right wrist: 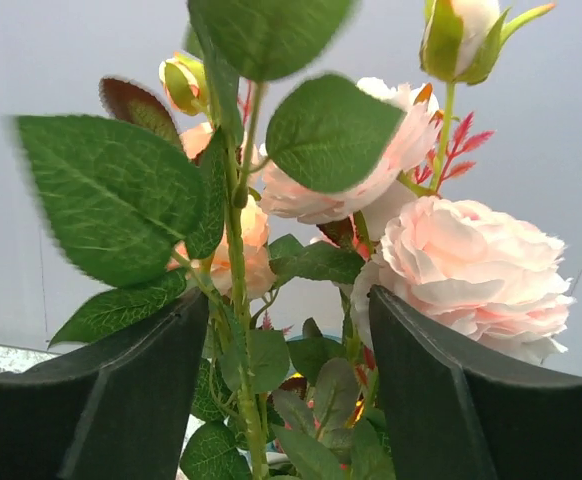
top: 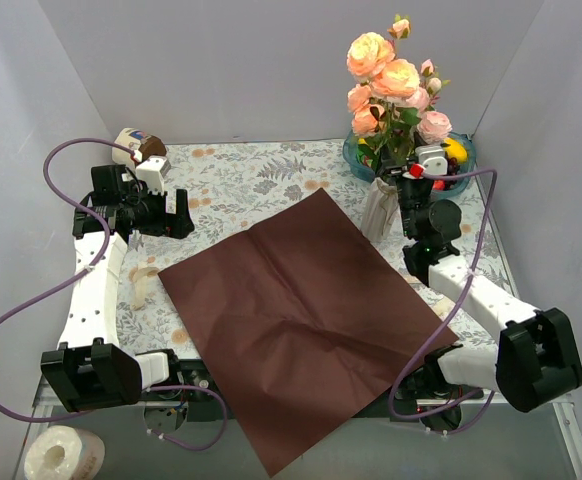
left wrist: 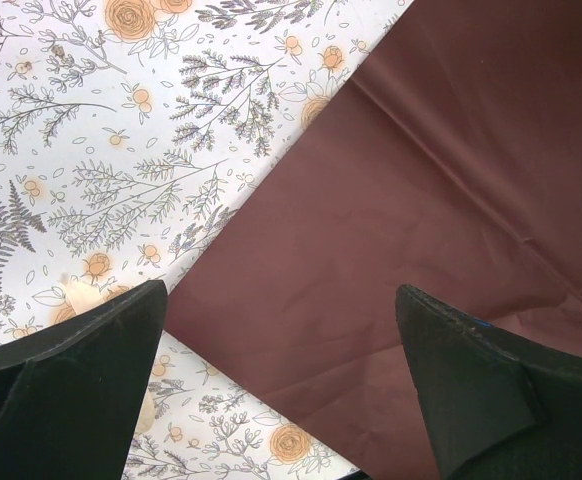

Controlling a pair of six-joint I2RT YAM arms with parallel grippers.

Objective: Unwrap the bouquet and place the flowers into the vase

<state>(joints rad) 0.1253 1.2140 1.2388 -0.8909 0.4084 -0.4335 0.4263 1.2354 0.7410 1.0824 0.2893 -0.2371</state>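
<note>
Right arm stretched to the far corner, the right pincer (right wrist: 289, 330) stands parted either side of the flowers (top: 391, 80), upright in the vase (top: 376, 212). The left pincer (left wrist: 281, 320) gapes wide above dark red paper (top: 301, 320) spread on the floral tabletop (top: 241, 180), grey walls (top: 221, 60) behind.

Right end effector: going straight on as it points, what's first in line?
The flowers: their leafy stems stand inside the open right end effector, pink blooms just beyond. Depth unclear.
</note>
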